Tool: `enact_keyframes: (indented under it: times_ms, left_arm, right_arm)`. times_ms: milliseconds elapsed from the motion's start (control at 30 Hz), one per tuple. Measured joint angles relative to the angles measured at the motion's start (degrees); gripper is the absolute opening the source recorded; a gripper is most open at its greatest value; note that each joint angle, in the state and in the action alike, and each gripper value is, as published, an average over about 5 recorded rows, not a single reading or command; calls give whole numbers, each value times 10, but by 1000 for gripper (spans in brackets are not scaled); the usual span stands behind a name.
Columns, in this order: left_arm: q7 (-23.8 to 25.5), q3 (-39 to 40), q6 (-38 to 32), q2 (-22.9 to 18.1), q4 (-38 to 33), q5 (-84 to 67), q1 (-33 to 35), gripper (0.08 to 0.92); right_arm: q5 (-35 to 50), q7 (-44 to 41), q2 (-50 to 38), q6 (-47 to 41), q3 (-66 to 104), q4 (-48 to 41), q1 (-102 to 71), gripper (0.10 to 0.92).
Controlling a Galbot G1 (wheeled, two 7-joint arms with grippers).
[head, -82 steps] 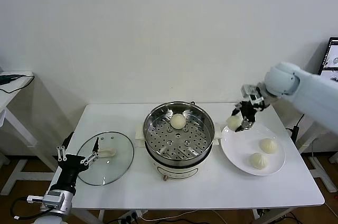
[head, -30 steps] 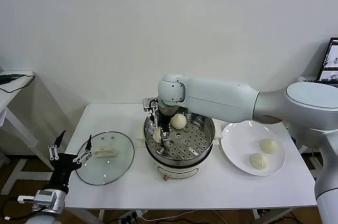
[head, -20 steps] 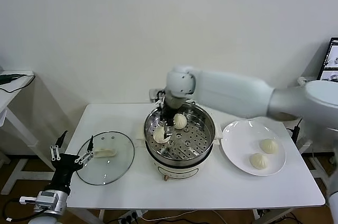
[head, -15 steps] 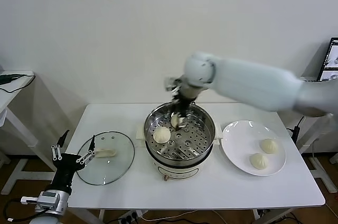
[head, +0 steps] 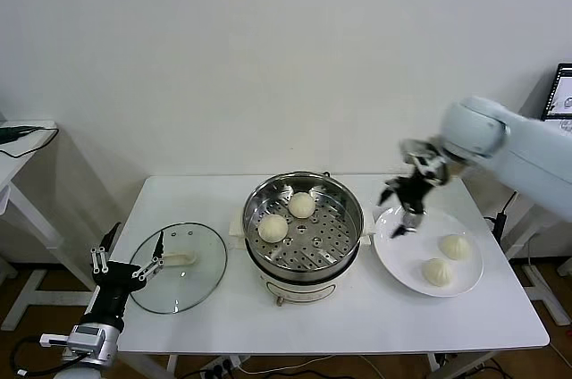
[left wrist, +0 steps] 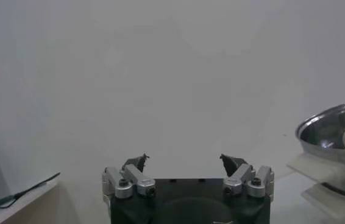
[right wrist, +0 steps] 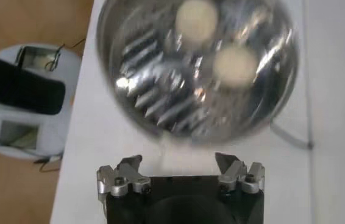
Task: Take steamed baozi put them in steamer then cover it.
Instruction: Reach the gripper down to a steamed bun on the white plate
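Note:
The steamer (head: 343,238) stands mid-table with two baozi on its perforated tray, one at the back (head: 302,205) and one at the left (head: 273,228). Two more baozi (head: 455,247) (head: 437,272) lie on the white plate (head: 404,258) to the right. My right gripper (head: 399,211) is open and empty, above the plate's left edge. In the right wrist view the gripper (right wrist: 178,163) looks down on the steamer (right wrist: 160,103) and both baozi (right wrist: 197,18) (right wrist: 234,64). The glass cover (head: 197,282) lies flat at the table's left. My left gripper (head: 127,263) is open by its left rim.
A side table (head: 22,142) with a cable stands at far left and a monitor edge (head: 561,93) at far right. The left wrist view shows my open left gripper (left wrist: 184,162) facing the wall, with the steamer's rim (left wrist: 331,125) at one side.
My right gripper carried a baozi from the plate into the steamer, let it go at the tray's left, then swung back empty over the plate. The left arm stayed put.

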Motion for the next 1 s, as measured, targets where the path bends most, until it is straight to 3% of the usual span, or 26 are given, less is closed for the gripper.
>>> enact_keyframes:
  times_ms: [533, 1000]
  left_arm:
    - [0, -3, -4, -4, -3, 4, 8, 823]
    - [-2, -4, -2, -7, 10, 4, -1, 823]
  right_arm:
    - [-171, 0, -11, 69, 124, -79, -170, 823]
    - [-234, 8, 39, 86, 172, -141, -236, 823]
